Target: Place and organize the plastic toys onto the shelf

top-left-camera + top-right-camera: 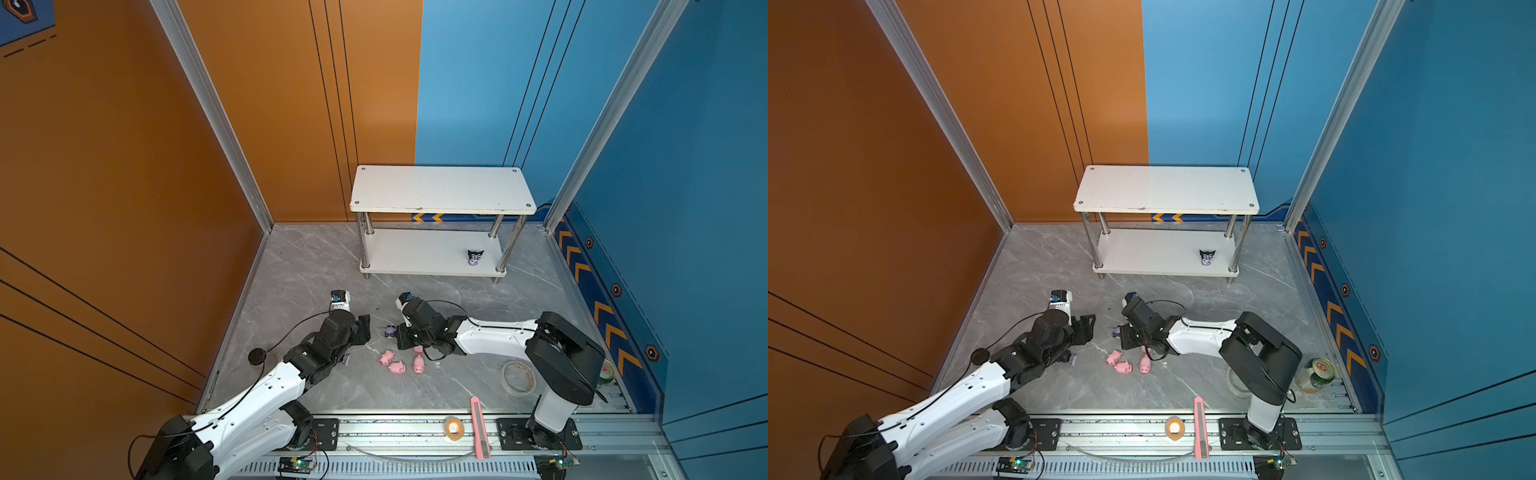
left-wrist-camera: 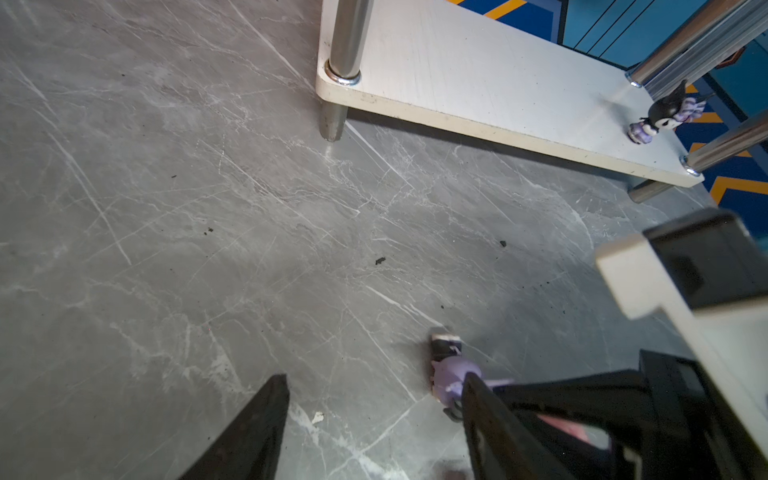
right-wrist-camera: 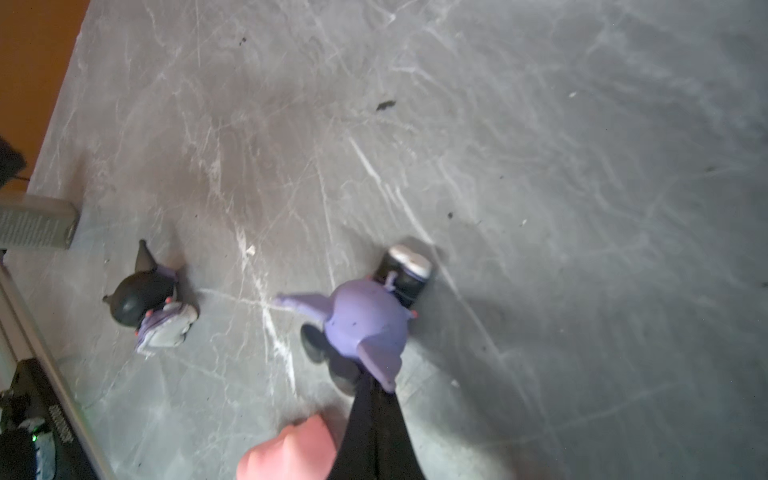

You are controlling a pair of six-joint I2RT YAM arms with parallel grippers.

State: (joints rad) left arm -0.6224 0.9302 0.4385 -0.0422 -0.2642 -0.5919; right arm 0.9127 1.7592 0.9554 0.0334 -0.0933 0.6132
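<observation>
right gripper closed at a purple toy, left gripper open beside it

a small two-tier shelf (image 1: 440,189) with white boards and chrome legs stands at the back of a grey marble surface (image 1: 316,266). one black-eared figurine (image 1: 473,257) stands upright on the lower board, near its right end. the right gripper (image 3: 374,399) is closed tight, its tip touching an ear of a purple-headed figurine (image 3: 365,320) that lies on the marble; whether it pinches the ear cannot be told. the left gripper (image 2: 374,376) is spread apart and empty, just beside that toy. a black-headed figurine (image 3: 149,307) lies nearby. small pink pigs (image 1: 397,368) cluster beside the right gripper.
</observation>
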